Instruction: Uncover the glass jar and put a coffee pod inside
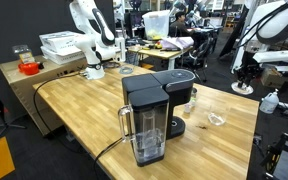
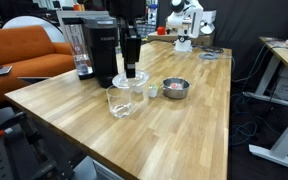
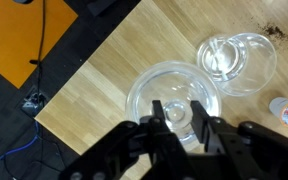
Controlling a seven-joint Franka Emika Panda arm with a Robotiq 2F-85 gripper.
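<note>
- An orange sofa (image 2: 19, 55) stands at far left, behind the wooden table (image 2: 184, 130).
- On the table's left part sits a black coffee machine (image 2: 102, 45), its clear tank (image 2: 76, 48) on the side towards the sofa. It is seen from the other side in an exterior view, machine (image 1: 154, 100) behind tank (image 1: 147, 135).
- Just in front of the machine stands the jar (image 2: 121, 102), upright and uncovered on the bare wood. It appears at upper right in the wrist view (image 3: 242, 62) and to the right of the machine in an exterior view (image 1: 216, 119).
- Just beside the jar, the gripper (image 2: 131, 72) hangs from a white arm, pointing straight down.
- In the wrist view the gripper (image 3: 179, 112) has its jaws drawn narrow on the knob of the round glass lid (image 3: 149, 90). The lid (image 2: 141, 88) is held beside the jar, well clear of the wood.
- Further right, near the lid, is a small metal bowl (image 2: 175, 88) with something reddish inside.
- A small round pod (image 3: 287, 108) lies on the wood, cut off by the right edge of the wrist view.
</note>
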